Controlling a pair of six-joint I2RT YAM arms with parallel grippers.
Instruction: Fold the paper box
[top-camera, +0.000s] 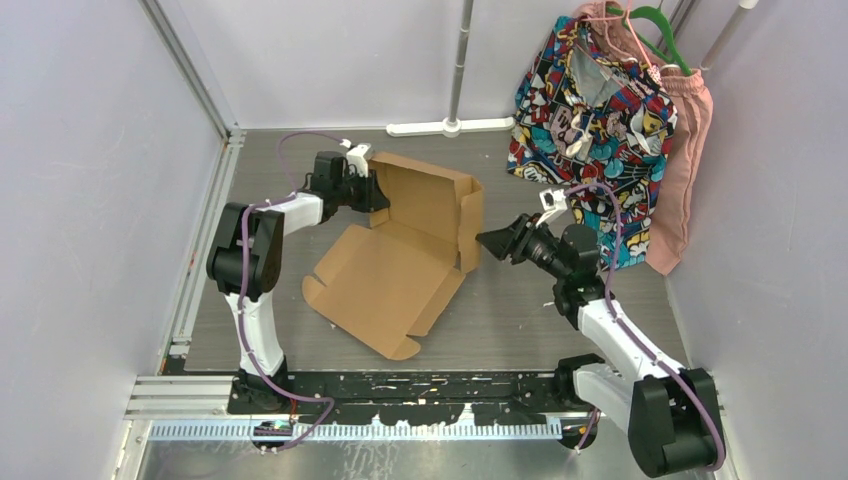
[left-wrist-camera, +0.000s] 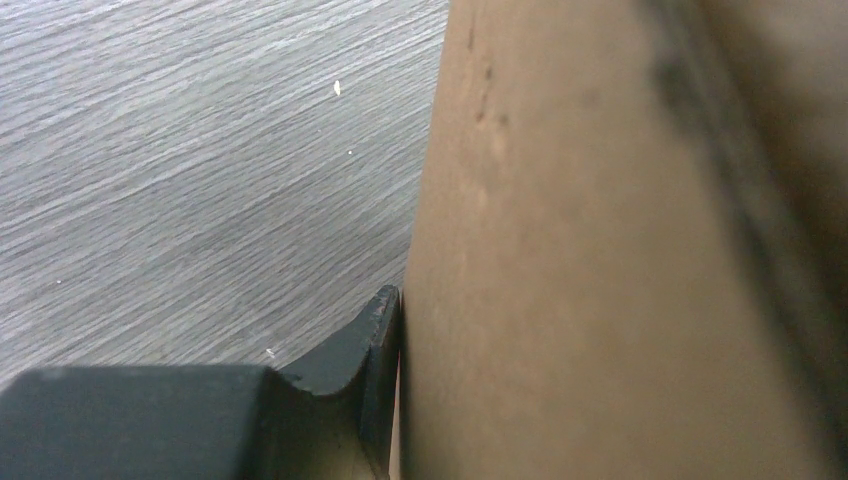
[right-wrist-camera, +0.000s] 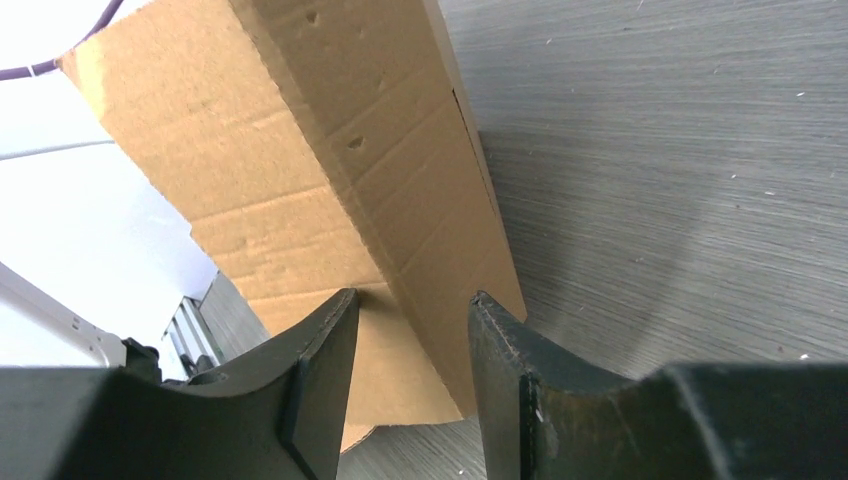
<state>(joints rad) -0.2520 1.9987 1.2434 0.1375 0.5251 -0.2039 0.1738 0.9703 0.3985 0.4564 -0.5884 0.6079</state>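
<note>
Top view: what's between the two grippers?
Only the paper box: its raised half, with the left gripper at its left wall and the open right gripper near its right wall. Top view.

— Where does the paper box (top-camera: 400, 255) lie?
— Mid-surface (top-camera: 520, 320), flat flap on the near side, raised walls far and right.
— And the claws?
— The left claw (top-camera: 378, 195) touches its far-left wall; the right claw (top-camera: 483, 240) is just right of the right wall. Clothes (top-camera: 590, 110) hang far right.
</note>
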